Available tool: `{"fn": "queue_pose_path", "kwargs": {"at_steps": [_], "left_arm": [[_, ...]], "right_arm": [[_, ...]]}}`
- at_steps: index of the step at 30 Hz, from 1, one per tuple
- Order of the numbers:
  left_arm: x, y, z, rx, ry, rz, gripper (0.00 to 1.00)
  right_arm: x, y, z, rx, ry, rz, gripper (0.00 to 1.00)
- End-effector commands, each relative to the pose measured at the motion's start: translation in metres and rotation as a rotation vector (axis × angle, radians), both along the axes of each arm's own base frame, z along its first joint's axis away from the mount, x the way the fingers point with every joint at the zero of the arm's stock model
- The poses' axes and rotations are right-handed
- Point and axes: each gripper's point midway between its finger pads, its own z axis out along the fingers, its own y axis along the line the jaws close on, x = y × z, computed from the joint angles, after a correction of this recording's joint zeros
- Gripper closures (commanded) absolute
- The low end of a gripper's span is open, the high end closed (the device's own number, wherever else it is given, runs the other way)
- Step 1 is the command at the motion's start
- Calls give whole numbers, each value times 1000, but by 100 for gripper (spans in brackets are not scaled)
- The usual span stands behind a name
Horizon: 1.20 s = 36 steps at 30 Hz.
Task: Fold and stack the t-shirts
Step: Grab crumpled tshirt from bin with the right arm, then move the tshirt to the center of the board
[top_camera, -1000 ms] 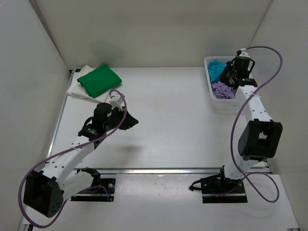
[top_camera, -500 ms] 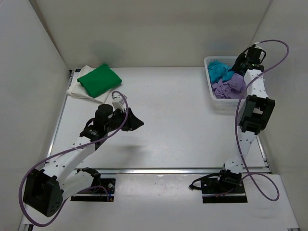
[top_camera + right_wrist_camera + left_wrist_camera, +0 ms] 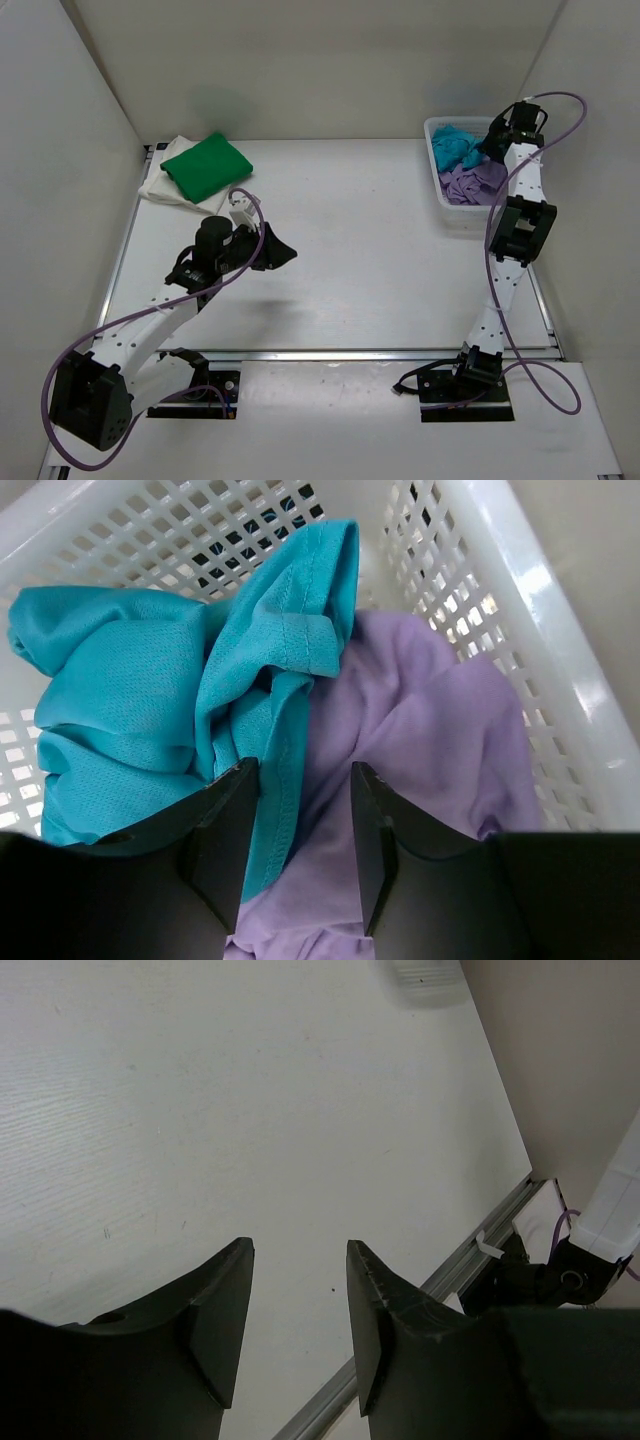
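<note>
Waiting in basket: teal t-shirt (image 3: 130, 690) and lilac t-shirt (image 3: 430, 750) lie crumpled together inside the white mesh basket (image 3: 520, 590); the basket sits at two o'clock on the table (image 3: 370, 250); teal fills its twelve o'clock end, lilac its six o'clock end.
Stacked so far: green t-shirt (image 3: 205, 165), folded, rests on the cream-white t-shirt (image 3: 160, 187) at ten o'clock.
Right gripper (image 3: 302, 772): poised over the basket; jaws apart, holding nothing; its fingers straddle the spot where a teal fold overlaps the lilac cloth.
Left gripper (image 3: 298, 1250): hovers just left of the table's centre, well apart from both piles; jaws apart and empty above bare tabletop.
Stage, as judged: two shirts appear done, two remain; picking one out of the basket looks like the step in hand.
Risk of a double grab: closing on that overlap could pinch both shirts, because the layers lie tangled.
Risk to the basket: cloth may snag in the mesh; a lift could then drag or tip the light basket.
</note>
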Motion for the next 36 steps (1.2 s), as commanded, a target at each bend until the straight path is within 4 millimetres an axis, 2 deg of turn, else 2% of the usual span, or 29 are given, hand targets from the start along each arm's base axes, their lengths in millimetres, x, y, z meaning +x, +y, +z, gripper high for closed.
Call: {"fn": "queue_pose_path", "kwargs": {"at_steps": [1, 2, 4, 5, 6, 8, 9, 11, 13, 14, 15, 16, 18, 19, 21, 22, 24, 25, 27, 28, 29, 30, 31, 32, 34, 35, 36], "left_arm": [[5, 0, 8, -20, -33, 5, 47], [4, 0, 7, -23, -26, 5, 47], [5, 2, 6, -18, -26, 16, 47], [4, 1, 9, -25, -35, 13, 47], [3, 2, 4, -11, -27, 9, 47], [3, 0, 4, -18, -26, 7, 47], [4, 2, 4, -19, -28, 17, 47], [0, -1, 0, -9, -21, 0, 47], [1, -1, 7, -22, -33, 3, 47], [2, 1, 8, -22, -37, 10, 47], [1, 0, 9, -19, -35, 8, 47], [2, 1, 10, -18, -44, 8, 48], [2, 3, 16, -33, -46, 14, 48], [2, 4, 20, -36, -56, 19, 47], [2, 8, 27, -46, -61, 30, 46], [2, 8, 32, -51, -64, 22, 46], [3, 13, 36, -54, -65, 26, 46], [3, 15, 40, -59, -67, 31, 46], [2, 23, 47, -73, -79, 52, 46], [2, 26, 48, -69, -84, 63, 46], [7, 35, 52, -65, -97, 95, 47], [7, 41, 50, -61, -92, 112, 45], [9, 44, 53, -57, -97, 120, 45], [11, 48, 56, -53, -109, 134, 46], [13, 56, 53, -32, -93, 160, 45], [16, 61, 55, -23, -103, 176, 45], [18, 67, 54, -14, -99, 194, 45]], "right_arm": [[8, -2, 14, 1, -46, 22, 62], [10, 4, 11, 11, -47, 34, 63], [11, 2, 10, 18, -47, 36, 82], [12, 5, 8, 13, -45, 47, 86], [14, 7, 18, -1, -62, 49, 89], [16, 9, 37, -26, -90, 52, 100], [16, 12, 45, -33, -97, 47, 100], [16, 17, 76, -69, -147, 55, 100], [12, 22, 103, -103, -178, 56, 100], [10, 27, 123, -120, -207, 59, 100], [6, 31, 143, -132, -236, 63, 100], [0, 32, 154, -132, -244, 62, 100], [-12, 38, 199, -135, -318, 66, 100], [-15, 44, 215, -131, -346, 84, 100], [-37, 62, 271, -134, -440, 105, 100], [-44, 69, 286, -139, -466, 122, 100], [-75, 96, 343, -164, -564, 162, 100], [-86, 104, 360, -180, -592, 163, 100], [-125, 140, 420, -227, -717, 200, 100], [-135, 159, 436, -245, -756, 234, 100], [-156, 164, 457, -259, -804, 231, 100], [-181, 190, 480, -257, -862, 271, 100], [-202, 206, 503, -278, -923, 282, 100], [-213, 216, 513, -287, -954, 281, 100], [-251, 262, 533, -302, -1016, 361, 100], [-257, 270, 539, -335, -1036, 347, 100], [-277, 286, 546, -356, -1054, 363, 100]]}}
